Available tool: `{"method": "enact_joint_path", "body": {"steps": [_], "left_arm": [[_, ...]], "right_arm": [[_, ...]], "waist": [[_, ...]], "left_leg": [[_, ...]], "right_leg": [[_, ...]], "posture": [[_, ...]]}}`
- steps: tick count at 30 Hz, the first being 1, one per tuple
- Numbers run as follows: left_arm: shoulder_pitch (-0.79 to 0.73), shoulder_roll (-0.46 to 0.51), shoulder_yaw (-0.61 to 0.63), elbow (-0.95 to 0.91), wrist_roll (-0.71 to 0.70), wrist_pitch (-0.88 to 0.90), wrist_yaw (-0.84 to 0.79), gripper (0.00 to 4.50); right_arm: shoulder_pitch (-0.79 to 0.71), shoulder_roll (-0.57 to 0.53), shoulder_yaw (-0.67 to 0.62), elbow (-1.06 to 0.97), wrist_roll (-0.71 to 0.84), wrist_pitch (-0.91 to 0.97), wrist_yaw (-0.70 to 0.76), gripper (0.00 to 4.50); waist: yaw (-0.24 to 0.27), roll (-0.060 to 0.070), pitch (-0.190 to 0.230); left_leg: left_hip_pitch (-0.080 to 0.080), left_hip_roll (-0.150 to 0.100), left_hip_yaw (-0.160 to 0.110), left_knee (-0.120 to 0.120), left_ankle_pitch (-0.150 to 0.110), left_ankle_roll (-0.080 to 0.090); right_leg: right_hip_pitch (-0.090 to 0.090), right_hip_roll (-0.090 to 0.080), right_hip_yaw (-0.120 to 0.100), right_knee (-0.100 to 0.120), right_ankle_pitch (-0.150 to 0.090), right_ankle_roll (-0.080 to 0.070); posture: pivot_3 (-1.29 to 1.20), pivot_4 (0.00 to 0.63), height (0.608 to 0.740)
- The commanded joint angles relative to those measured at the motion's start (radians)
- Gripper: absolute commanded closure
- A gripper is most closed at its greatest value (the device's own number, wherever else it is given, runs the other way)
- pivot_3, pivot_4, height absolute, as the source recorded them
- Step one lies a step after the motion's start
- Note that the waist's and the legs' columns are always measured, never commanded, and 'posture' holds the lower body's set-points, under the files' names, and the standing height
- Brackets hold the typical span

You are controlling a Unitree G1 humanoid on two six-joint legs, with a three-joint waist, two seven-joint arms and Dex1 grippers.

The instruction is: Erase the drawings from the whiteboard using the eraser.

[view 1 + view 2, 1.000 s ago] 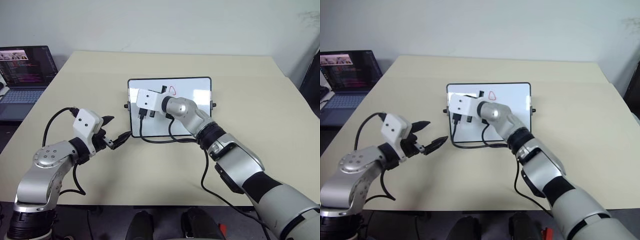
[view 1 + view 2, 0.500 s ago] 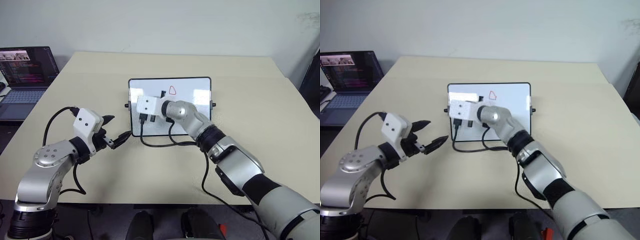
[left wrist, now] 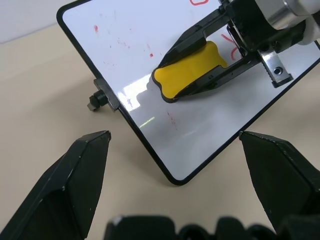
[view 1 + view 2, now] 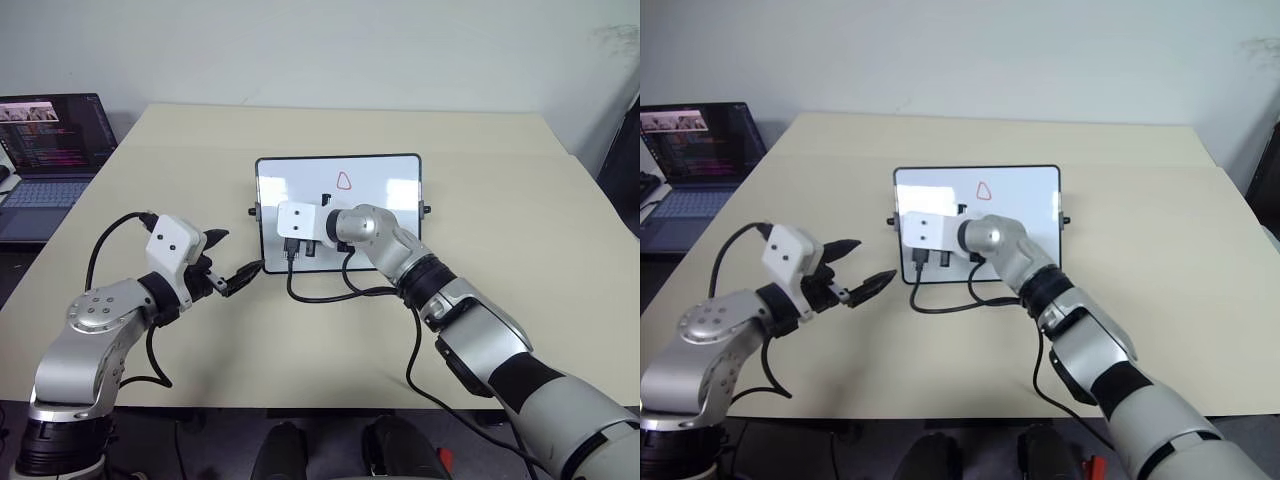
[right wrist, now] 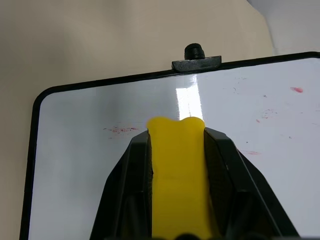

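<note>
Right gripper (image 3: pixel 200 62) is clamped on the yellow eraser (image 3: pixel 189 67), pressed to the whiteboard (image 4: pixel 385 215) at its 8 o'clock area on the table (image 4: pixel 500 180). Left gripper (image 4: pixel 232 262) hangs spread and empty off the board's 8 o'clock corner. Remaining: red triangle (image 4: pixel 344 180) at 12 o'clock, a red stroke (image 3: pixel 231 44) beside the eraser, faint red smears (image 5: pixel 119 130). Task judged partly complete.
</note>
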Motion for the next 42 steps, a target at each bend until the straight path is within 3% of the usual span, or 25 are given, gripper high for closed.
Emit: {"method": "enact_joint_path", "body": {"steps": [1,5,14,20,24,32,35,38,42], "left_arm": [[-0.016,0.006,0.007,-0.012,0.004,-0.027,-0.007,0.00],[-0.020,0.005,0.011,-0.009,0.001,-0.030,-0.010,0.00],[-0.036,0.016,0.019,0.001,-0.017,-0.047,-0.052,0.00],[-0.053,0.030,0.017,0.012,-0.033,-0.049,-0.106,0.00],[-0.059,0.045,0.009,0.003,-0.068,-0.039,-0.167,0.00],[-0.079,0.050,0.001,0.015,-0.078,-0.038,-0.197,0.00],[-0.084,0.048,-0.003,0.017,-0.076,-0.036,-0.202,0.00],[-0.089,0.045,-0.006,0.022,-0.075,-0.040,-0.206,0.00],[-0.107,0.040,-0.013,0.037,-0.080,-0.052,-0.219,0.00]], "right_arm": [[-0.069,-0.021,-0.070,0.071,-0.006,-0.013,-0.185,3.39],[-0.075,-0.018,-0.059,0.109,-0.001,-0.013,-0.155,3.39],[0.013,-0.033,-0.002,0.033,-0.012,0.045,0.081,3.39],[-0.045,-0.031,-0.048,0.056,-0.030,0.007,-0.127,3.39],[-0.059,-0.058,-0.029,0.085,-0.038,-0.002,-0.138,3.39],[0.042,-0.093,0.037,0.000,-0.035,0.060,0.111,3.39],[0.071,-0.110,0.042,-0.044,-0.044,0.076,0.137,3.39],[0.066,-0.111,0.025,-0.062,-0.039,0.074,0.106,3.39],[0.083,-0.086,-0.131,-0.220,0.122,0.128,0.091,3.39]], "waist": [[0.001,0.000,0.000],[0.001,0.000,0.000],[-0.001,0.000,0.000],[-0.001,0.000,0.001],[0.002,0.000,0.001],[0.002,-0.001,0.000],[0.000,0.000,0.000],[0.000,0.000,0.000],[0.002,0.000,0.001]], "left_leg": [[0.000,0.000,0.000,0.000,0.000,0.000],[-0.001,0.000,0.000,0.000,0.000,0.000],[0.000,0.000,0.000,-0.002,0.000,0.000],[0.000,0.000,0.000,-0.001,0.000,0.000],[-0.001,0.000,0.000,0.000,0.000,0.000],[-0.001,0.000,0.000,-0.001,0.000,0.000],[0.000,0.000,0.000,-0.001,0.000,0.000],[0.001,0.000,0.000,-0.001,0.000,0.001],[0.000,0.000,0.000,0.000,0.001,0.001]], "right_leg": [[0.000,0.000,0.000,0.000,0.000,0.000],[-0.001,0.000,0.000,-0.001,0.000,0.000],[0.000,0.000,0.000,-0.001,0.000,0.000],[0.000,0.000,0.000,-0.001,0.000,0.000],[0.000,0.000,0.000,-0.001,0.000,0.000],[0.000,0.000,0.000,-0.002,0.000,0.000],[0.000,0.000,0.000,-0.001,0.000,0.000],[0.001,0.001,0.000,-0.001,-0.001,0.001],[0.000,0.001,0.000,-0.001,-0.001,0.001]], "posture": [[0.00,0.150,0.740],[0.00,0.150,0.740],[0.00,0.150,0.740],[0.00,0.150,0.740],[0.00,0.150,0.740],[0.00,0.150,0.740],[0.00,0.150,0.740],[0.00,0.150,0.740],[0.00,0.150,0.740]]}}
